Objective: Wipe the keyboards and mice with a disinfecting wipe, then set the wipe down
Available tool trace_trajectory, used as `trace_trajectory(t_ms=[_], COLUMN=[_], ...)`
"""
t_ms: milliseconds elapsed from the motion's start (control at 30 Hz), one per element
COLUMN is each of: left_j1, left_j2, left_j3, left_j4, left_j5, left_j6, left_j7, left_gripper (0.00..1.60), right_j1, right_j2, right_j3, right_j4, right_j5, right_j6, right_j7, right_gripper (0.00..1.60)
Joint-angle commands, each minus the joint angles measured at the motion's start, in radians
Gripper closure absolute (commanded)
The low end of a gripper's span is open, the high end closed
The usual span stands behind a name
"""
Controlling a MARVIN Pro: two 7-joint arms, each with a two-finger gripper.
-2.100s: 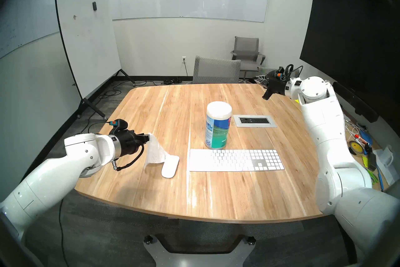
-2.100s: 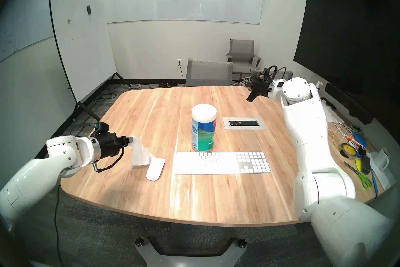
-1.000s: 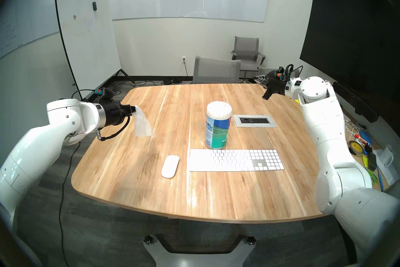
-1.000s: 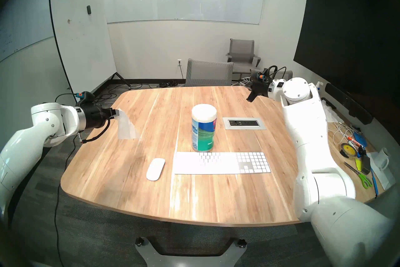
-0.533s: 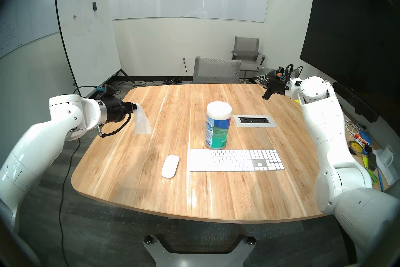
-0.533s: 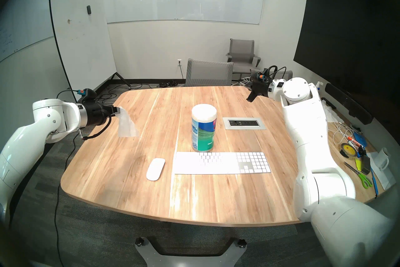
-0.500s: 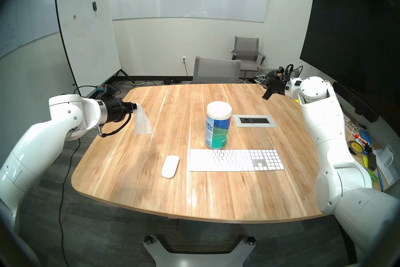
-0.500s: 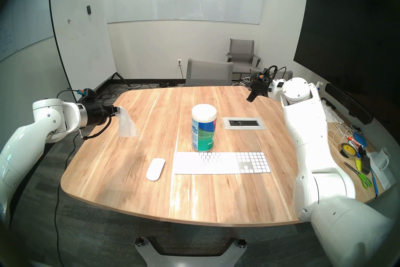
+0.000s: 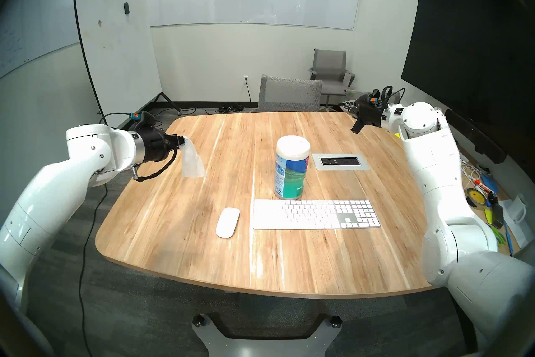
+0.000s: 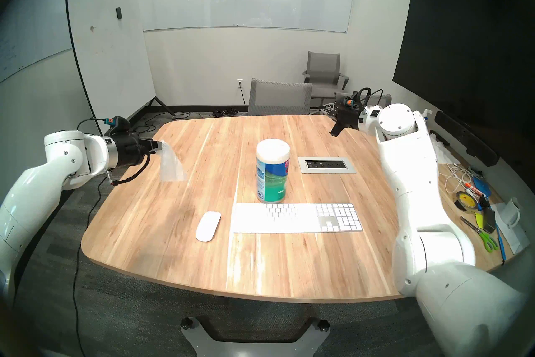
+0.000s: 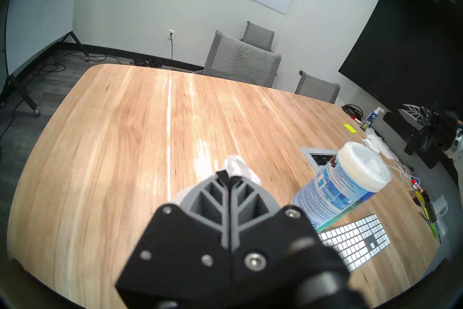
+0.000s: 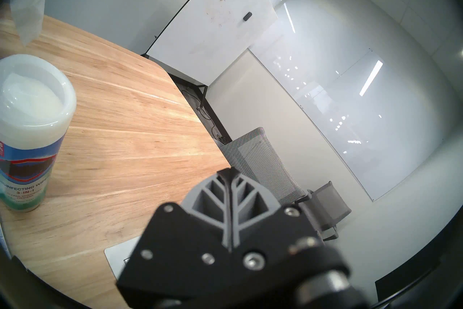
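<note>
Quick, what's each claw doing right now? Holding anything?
Left claw: shut, pinching the wipe, which hangs above the table.
Right claw: shut, holding nothing.

Meeting room: pale walls, glass board [image 9: 254,0] across far wall reflecting ceiling lights, rolling whiteboard [image 9: 115,43] at left, large dark screen [image 9: 469,37] at right. Wood-grain tabletop [image 9: 202,231] with inset outlet panel [image 9: 340,161]; two grey mesh chairs [image 9: 289,95] behind it. Grey carpet, cables [image 9: 231,107] trailing along baseboard.
</note>
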Motion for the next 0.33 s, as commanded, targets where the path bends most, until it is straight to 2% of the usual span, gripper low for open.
trace_trajectory(t_ms=[0, 300], left_j1=[-0.018, -0.018], left_j2=[0.004, 0.003], left_j3=[-0.016, -0.016], left_j4=[-0.004, -0.004], left_j5=[-0.003, -0.002], left_j6=[-0.004, -0.004], left_j7=[0.000, 0.000], left_gripper=[1.60, 1.60], right_j1=[0.026, 0.026], right_j2=[-0.002, -0.002], right_j3=[0.002, 0.002], right_j4=[-0.019, -0.019], right_j5=[0.003, 0.003], right_j6=[0.002, 0.002], right_j7=[-0.001, -0.001], right_gripper=[1.60, 1.60])
